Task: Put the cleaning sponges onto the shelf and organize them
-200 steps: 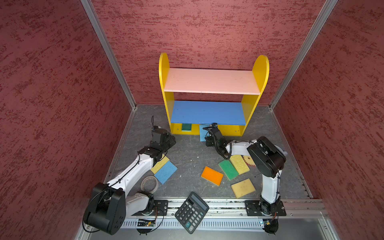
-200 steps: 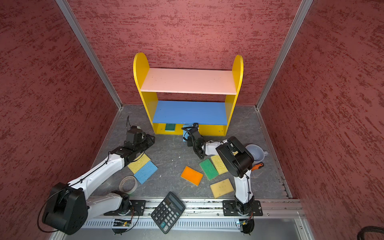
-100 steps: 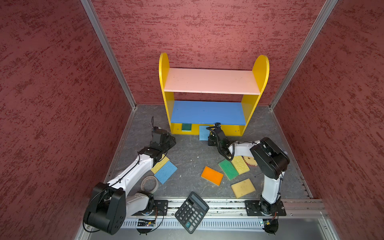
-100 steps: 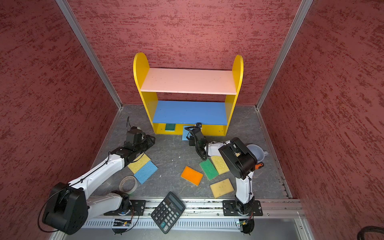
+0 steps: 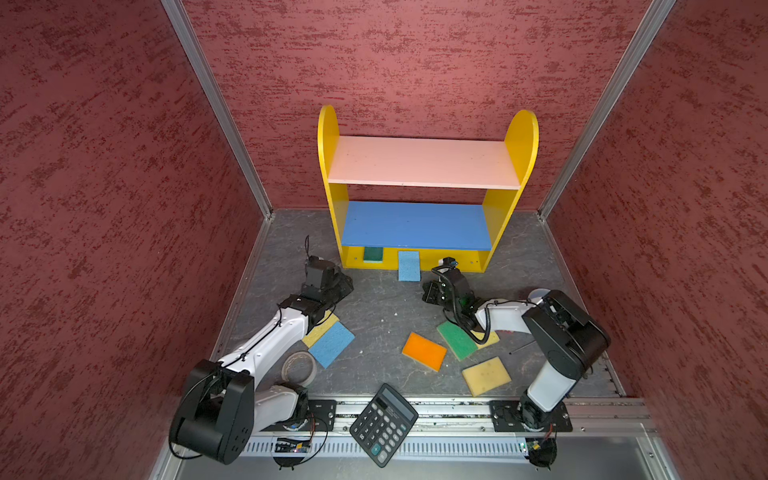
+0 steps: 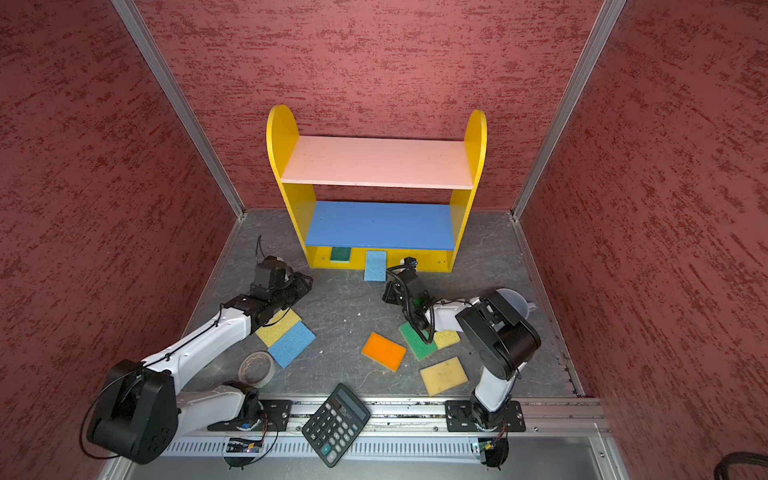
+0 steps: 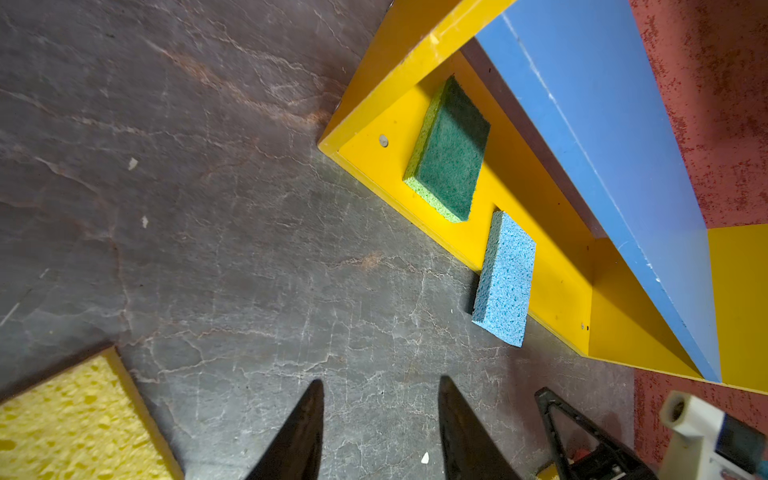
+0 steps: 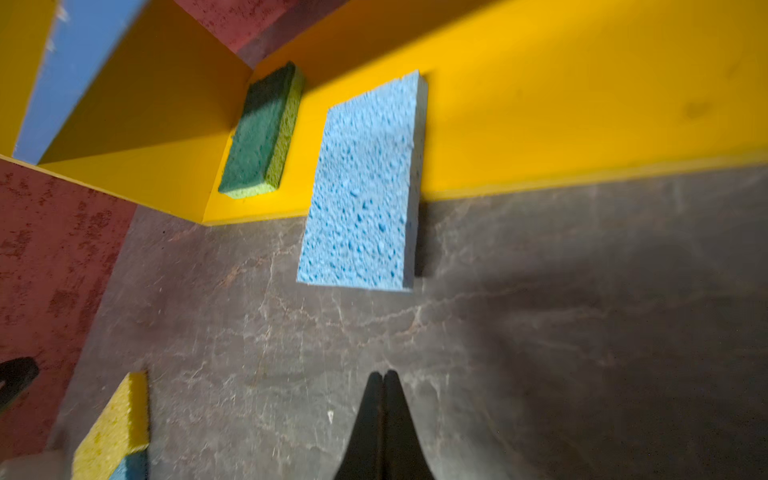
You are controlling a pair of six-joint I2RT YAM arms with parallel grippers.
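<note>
The light blue sponge [image 5: 409, 266] lies lengthwise across the front edge of the shelf's [image 5: 505, 212] yellow bottom board. Its far half rests on the board and its near half juts out over the grey tabletop [image 5: 382, 307]. A green sponge [image 5: 372, 254] sits fully on the same board, nearer the left end and apart from the blue one.

The step in hand looks like pushing the blue sponge the rest of the way in. Done well, the push would meet the middle of the sponge's near short edge, low and square. The foam should then slide straight back rather than pivot towards the green sponge or buckle on the board's lip.

The right gripper [image 8: 384, 376] points at that edge from close by without touching it, its fingers pressed together on nothing. The left gripper [image 7: 380, 384] hovers over the tabletop near a yellow sponge [image 7: 70, 419], its fingers partly spread and empty.
</note>
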